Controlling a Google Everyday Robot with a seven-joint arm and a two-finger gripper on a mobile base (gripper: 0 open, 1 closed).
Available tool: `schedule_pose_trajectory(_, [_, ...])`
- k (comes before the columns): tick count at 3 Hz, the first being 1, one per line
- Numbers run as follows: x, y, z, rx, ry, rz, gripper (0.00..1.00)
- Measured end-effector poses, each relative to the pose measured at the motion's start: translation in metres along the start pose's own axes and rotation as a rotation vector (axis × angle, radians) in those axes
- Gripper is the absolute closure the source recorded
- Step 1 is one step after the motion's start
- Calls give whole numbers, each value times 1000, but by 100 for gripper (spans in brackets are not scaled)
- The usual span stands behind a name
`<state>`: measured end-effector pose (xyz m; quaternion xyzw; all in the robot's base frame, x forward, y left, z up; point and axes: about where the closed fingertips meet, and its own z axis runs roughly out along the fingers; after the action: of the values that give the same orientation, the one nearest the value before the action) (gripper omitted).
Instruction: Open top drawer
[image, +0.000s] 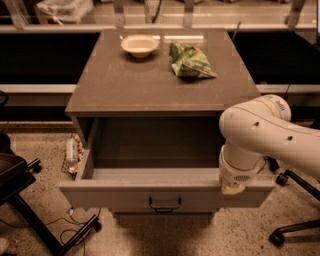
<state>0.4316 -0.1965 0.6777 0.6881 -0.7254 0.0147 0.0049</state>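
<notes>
The top drawer (110, 196) of the grey-beige cabinet stands pulled far out toward me. Its flat front panel carries a small dark bar handle (165, 204). Its deep boxy interior (155, 145) shows nothing inside. My white arm (260, 135) comes in from the right, and my gripper (233, 188) sits at the top edge of the drawer front near its right end. Below the arm's wrist, the gripper's pale fingertips show where they meet the panel. The lower drawers are almost wholly hidden under the open front.
On the cabinet top (150, 85) stand a white bowl (139, 44) and a green snack bag (190, 61). A black chair base (35, 210) is at the left and another chair's wheels (282, 232) at the right. Clutter (72, 152) lies on the floor beside the cabinet.
</notes>
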Motion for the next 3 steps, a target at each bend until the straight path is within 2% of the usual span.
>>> schedule_pose_trajectory(1, [0, 0, 0, 0, 0, 0, 98])
schedule_pose_trajectory(3, [1, 1, -1, 2, 3, 0, 53])
